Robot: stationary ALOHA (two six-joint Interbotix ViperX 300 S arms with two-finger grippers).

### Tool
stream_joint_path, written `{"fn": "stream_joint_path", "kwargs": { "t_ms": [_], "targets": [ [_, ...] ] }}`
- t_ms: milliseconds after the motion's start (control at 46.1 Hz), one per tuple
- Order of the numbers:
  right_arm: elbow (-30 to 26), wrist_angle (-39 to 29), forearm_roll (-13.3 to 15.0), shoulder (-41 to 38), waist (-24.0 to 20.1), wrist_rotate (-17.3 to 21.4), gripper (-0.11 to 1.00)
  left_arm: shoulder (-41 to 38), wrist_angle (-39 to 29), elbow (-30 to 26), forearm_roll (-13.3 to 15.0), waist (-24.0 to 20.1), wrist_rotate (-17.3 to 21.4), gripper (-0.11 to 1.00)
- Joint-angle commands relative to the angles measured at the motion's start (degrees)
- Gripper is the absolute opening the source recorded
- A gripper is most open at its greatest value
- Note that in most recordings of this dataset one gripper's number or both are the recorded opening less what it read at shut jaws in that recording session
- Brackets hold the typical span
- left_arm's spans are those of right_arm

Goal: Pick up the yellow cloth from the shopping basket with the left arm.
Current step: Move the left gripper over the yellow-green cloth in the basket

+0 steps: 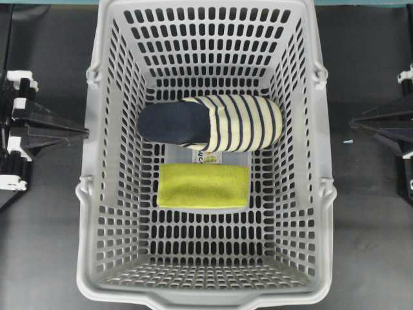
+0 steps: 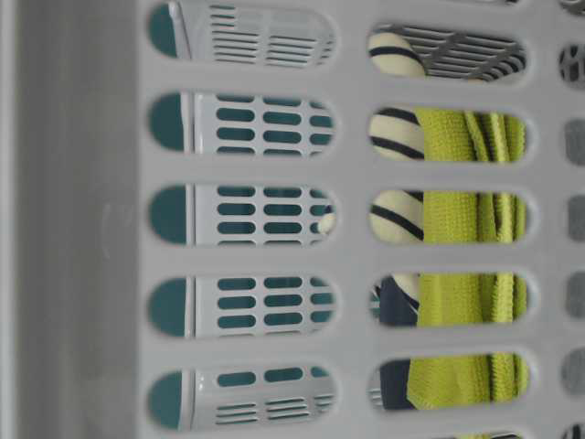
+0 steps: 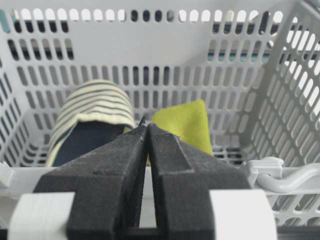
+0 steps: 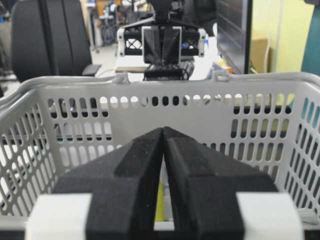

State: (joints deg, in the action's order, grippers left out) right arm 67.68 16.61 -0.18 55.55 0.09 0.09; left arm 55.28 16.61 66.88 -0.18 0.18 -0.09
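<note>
Left pincer, clenched and empty, parked outside the shopping basket rim, with the yellow cloth lying flat on the floor ahead and below, just beside the striped slipper; the right pincer likewise closed.

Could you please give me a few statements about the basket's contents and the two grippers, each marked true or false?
1. The yellow cloth lies flat on the shopping basket floor. True.
2. The striped slipper sits on the table outside the basket. False: it is inside, beside the cloth.
3. The left gripper holds the cloth. False: its jaws are shut on nothing, outside the rim.
4. The right gripper is outside the basket. True.
</note>
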Motion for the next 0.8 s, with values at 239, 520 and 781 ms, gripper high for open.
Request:
{"fn": "stream_joint_path", "kwargs": {
  "t_ms": [239,520,781],
  "targets": [
    [-1.1,-1.1,-0.6,-0.4,-0.3,1.8,0.0,-5.1,-24.7,-19.6,-2.4,1.4,-0.8,0.0],
    [-2.4,-5.4,-0.6,-0.4,-0.2,2.2,0.0,-18.6,-43.9,-35.1,-2.4,3.9,-0.7,0.0],
    [-3.5,-10.6,-0.6,-0.1,0.3,2.2,0.0,-32.3,-55.1,-46.7,-2.5,4.2,-0.2,0.0]
  ]
}}
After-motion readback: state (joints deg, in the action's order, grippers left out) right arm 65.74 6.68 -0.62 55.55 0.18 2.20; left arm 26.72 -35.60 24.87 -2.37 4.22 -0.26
